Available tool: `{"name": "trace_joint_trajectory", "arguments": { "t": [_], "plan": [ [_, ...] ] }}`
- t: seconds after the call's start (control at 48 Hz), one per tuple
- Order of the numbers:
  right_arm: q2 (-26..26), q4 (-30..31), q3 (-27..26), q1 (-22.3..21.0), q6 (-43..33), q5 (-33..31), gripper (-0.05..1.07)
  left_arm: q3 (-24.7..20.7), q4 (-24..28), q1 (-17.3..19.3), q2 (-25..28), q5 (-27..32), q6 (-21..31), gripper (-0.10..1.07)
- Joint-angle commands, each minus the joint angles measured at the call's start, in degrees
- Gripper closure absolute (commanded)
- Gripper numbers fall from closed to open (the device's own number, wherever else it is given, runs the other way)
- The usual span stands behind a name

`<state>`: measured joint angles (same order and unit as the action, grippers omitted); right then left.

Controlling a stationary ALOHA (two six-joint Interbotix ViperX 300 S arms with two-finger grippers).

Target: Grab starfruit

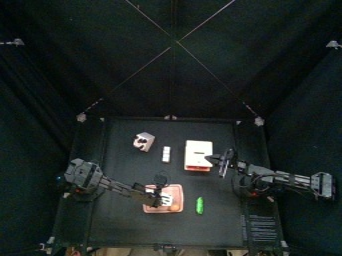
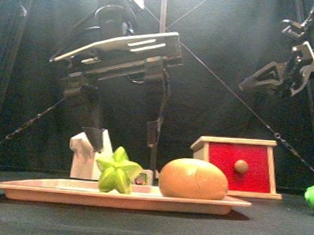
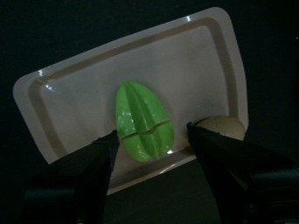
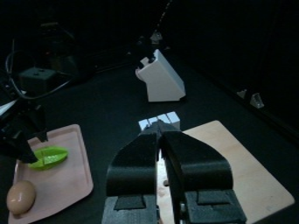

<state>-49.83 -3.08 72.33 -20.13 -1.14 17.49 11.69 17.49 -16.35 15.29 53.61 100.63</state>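
The green starfruit [image 2: 117, 170] stands on a pale tray [image 2: 61, 193] near the table's front, next to a round tan fruit [image 2: 193, 179]. In the left wrist view the starfruit [image 3: 142, 118] lies on the tray [image 3: 70, 79] straight below my left gripper [image 3: 158, 162]. The gripper is open, with one jaw on each side of the fruit and above it, not touching it. In the top view the left gripper [image 1: 158, 194] hovers over the tray [image 1: 166, 209]. My right gripper [image 4: 163, 136] is shut and empty, held over the box [image 1: 199, 155].
A red box [image 2: 237, 163] with a knob stands behind the tray on the right. A white block [image 2: 88, 155] stands behind on the left. A small green thing [image 1: 197, 207] lies right of the tray. A small white piece [image 1: 166, 154] lies beside the box.
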Motion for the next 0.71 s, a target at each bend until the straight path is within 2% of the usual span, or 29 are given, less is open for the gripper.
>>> {"name": "trace_joint_trajectory", "arguments": {
  "t": [0.0,0.688],
  "plan": [
    [0.2,-0.1,-0.7,-0.2,0.0,0.2,1.01,-1.5,0.3,0.2,-1.6,0.0,-0.1,0.02],
    [0.0,-0.1,-0.8,-0.2,0.0,-1.1,1.01,-1.1,0.1,0.2,-1.4,0.0,-0.2,0.02]
  ]
}}
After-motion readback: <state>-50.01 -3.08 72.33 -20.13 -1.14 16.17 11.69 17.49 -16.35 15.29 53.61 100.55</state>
